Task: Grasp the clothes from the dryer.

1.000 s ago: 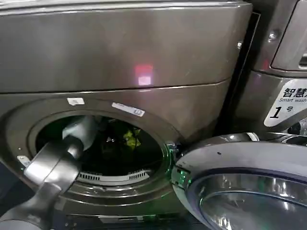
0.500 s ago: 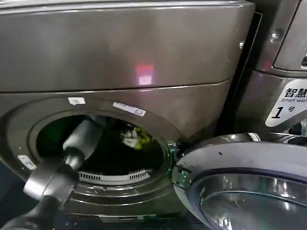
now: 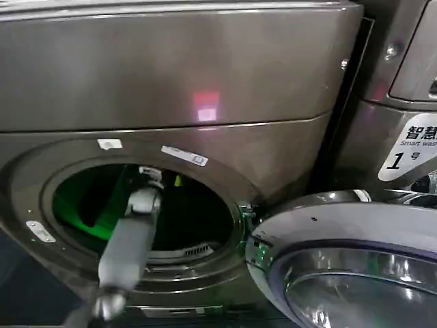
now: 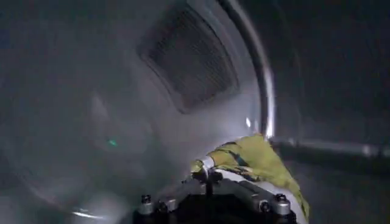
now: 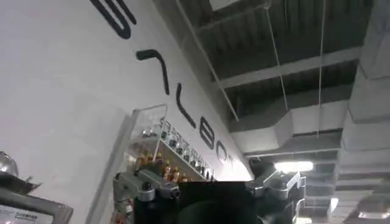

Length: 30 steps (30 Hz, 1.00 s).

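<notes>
Inside the dryer [image 3: 205, 82], the left arm reaches through the round porthole, its left gripper [image 4: 207, 178] clamped on the yellow-green clothes [image 4: 256, 161] against the drum wall. A vent grille [image 4: 189, 58] sits on the drum's back wall. The open glass door [image 3: 341, 266] swings out just beside the porthole. The right gripper [image 5: 207, 198] points up at a ceiling; whether its fingers are open cannot be told.

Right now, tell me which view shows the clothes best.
The left wrist view: the yellow-green clothes lie right at the left gripper inside the dryer drum. The head view catches just a yellow sliver past the arm. The right wrist view faces the ceiling.
</notes>
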Each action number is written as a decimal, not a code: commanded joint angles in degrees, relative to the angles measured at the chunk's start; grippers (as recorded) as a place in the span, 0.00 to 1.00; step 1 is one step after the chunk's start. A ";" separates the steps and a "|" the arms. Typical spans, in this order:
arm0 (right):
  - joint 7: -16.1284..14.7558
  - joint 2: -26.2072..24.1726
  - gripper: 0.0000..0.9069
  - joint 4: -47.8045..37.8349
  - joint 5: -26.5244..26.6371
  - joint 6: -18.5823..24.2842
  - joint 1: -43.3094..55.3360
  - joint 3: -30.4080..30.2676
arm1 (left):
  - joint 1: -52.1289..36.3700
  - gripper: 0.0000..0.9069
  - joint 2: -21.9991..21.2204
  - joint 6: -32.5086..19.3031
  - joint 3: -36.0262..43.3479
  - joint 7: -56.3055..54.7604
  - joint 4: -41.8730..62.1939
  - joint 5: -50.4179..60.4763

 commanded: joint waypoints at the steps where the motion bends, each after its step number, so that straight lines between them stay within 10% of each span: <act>1: 0.02 0.02 1.00 0.32 0.27 2.21 0.11 -0.05 | 14.85 0.00 -3.28 -7.16 -6.79 -11.71 -18.76 2.01; 30: 0.52 0.74 1.00 -0.09 0.69 1.82 -1.24 2.33 | 16.24 0.00 -3.32 -0.69 -6.17 -11.75 -22.83 3.53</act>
